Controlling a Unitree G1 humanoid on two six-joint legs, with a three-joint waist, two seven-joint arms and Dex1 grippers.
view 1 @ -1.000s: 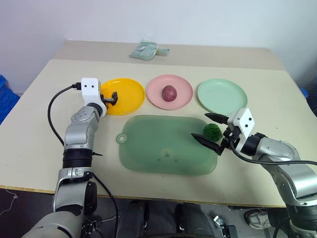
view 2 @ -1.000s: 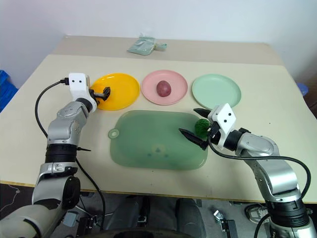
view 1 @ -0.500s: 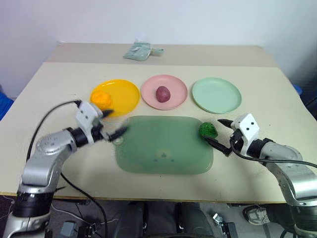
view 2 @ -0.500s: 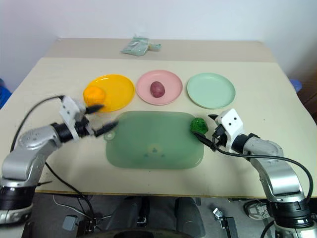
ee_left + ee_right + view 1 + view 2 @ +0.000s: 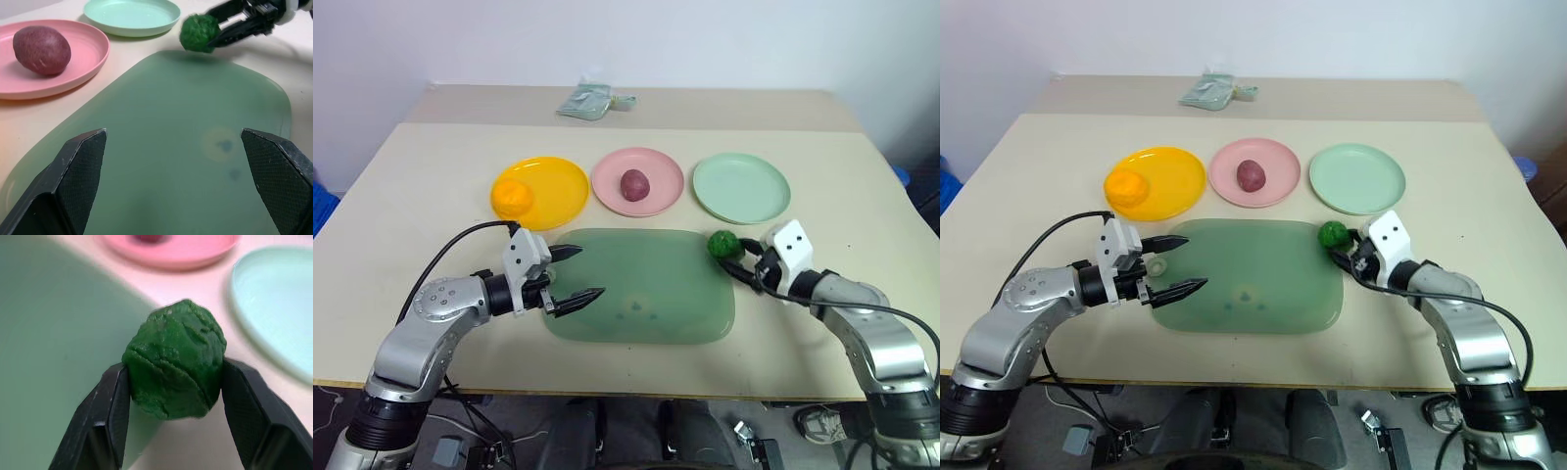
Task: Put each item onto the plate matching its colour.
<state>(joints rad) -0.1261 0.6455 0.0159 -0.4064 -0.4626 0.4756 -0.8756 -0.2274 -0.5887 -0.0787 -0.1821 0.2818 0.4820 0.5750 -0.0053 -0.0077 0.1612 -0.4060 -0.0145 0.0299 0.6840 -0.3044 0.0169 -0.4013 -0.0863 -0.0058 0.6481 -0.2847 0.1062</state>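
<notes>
Right pincer [image 5: 171, 431] clamped on the green ball [image 5: 175, 359] at the mat's [image 5: 636, 284] corner, ready to carry it to the mint plate [image 5: 741, 187] just beyond; left pincer [image 5: 573, 274] hangs apart, empty, over the mat.

A beige table [image 5: 401, 196] is carrying everything. Three round plates are sitting in a row across its middle: a yellow-orange plate [image 5: 558, 191], a pink plate [image 5: 661, 196] and a mint green plate [image 5: 741, 187]. A translucent green mat [image 5: 646, 284] is lying just in front of them. A pale green packet [image 5: 587, 100] is resting near the far edge.
</notes>
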